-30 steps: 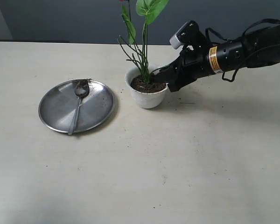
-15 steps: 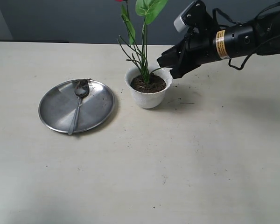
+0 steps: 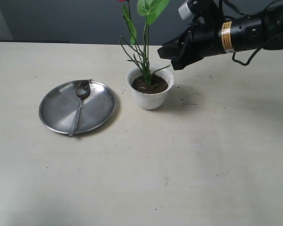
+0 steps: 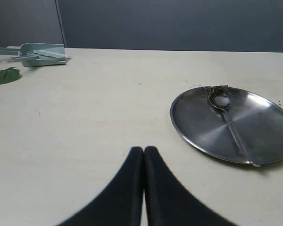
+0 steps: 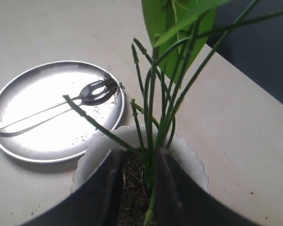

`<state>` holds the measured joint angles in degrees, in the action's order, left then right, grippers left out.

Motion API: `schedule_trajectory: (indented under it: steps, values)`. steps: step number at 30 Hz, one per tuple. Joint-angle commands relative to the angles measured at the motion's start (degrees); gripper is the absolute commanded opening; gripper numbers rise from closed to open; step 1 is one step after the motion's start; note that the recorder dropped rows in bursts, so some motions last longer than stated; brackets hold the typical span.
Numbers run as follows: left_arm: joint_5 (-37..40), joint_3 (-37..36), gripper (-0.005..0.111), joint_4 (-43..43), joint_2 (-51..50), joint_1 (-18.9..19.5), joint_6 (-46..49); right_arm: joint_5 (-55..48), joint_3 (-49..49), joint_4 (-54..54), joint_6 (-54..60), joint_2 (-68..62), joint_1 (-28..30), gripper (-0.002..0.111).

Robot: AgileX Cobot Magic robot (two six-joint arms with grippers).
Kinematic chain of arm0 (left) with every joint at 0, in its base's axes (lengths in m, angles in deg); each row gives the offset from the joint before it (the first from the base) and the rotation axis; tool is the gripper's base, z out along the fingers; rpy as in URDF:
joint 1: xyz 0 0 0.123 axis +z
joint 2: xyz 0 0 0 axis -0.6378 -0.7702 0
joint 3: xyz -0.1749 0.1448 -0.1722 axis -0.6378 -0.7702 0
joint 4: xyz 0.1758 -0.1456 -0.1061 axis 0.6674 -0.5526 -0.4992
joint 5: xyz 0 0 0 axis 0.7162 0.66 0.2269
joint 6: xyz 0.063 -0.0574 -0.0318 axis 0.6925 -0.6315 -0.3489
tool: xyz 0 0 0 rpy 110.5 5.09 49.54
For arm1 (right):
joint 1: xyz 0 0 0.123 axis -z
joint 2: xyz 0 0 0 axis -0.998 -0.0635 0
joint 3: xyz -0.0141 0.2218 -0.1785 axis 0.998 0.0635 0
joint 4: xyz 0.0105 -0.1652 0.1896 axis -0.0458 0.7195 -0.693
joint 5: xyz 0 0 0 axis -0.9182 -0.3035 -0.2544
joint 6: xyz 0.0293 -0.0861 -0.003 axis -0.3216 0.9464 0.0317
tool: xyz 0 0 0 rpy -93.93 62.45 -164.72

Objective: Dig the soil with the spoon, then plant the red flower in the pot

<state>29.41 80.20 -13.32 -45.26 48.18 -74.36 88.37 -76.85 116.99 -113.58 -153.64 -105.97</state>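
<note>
R gripper [image 3: 166, 58]: upper right of the exterior frame, above and just right of the pot's rim. Jaws a little apart, nothing gripped, touching nothing.
L gripper [image 4: 144, 149]: fingers pressed together, empty, low over bare table. Not in the exterior frame.
red flower [image 3: 145, 47]: upright at top centre, stem base sunk in the soil [image 3: 151, 85]. Petals mostly cut off by the top edge.
pot [image 3: 150, 100]: centre of frame, upright, just right of the plate [image 3: 54, 101], not touching it.
spoon [image 3: 79, 106]: lying on the plate, left-centre, soil crumbs at its bowl.
Step, my read: planting looks done. What's left is getting the R arm clear w/o disturbing the stem.
How I'd do it: lift first, then back off twd upper right, no sideways sweep to the left. One thin blade sticks out twd the gripper and is the closest snag. I'd leave the jaws as they are, no closing near the blades.
Check: the stem stands w/ nothing holding it. How firmly it's bedded I can't tell from here.
Open room: lots of bare table [image 3: 179, 165] across the lower half and right of frame.
Edges: far table edge runs along the top of frame behind the pot, against a dark wall. The pot sits well in from it.
</note>
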Motion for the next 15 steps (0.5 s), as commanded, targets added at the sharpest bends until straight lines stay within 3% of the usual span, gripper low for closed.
schedule_trajectory:
  steps: [1, 9, 15]
  values:
    - [-0.4, -0.3, 0.0, -0.3, 0.3, -0.2, -0.1, 2.8, -0.3, -0.7, -1.3, 0.8, 0.1, 0.025]
    - [-0.4, -0.3, 0.0, -0.3, 0.3, -0.2, -0.1, -0.3, -0.3, -0.7, -4.4, 0.6, 0.1, 0.025]
    - [-0.4, -0.3, 0.0, -0.3, 0.3, -0.2, -0.1, -1.3, -0.3, -2.0, -14.5, 0.7, 0.1, 0.02]
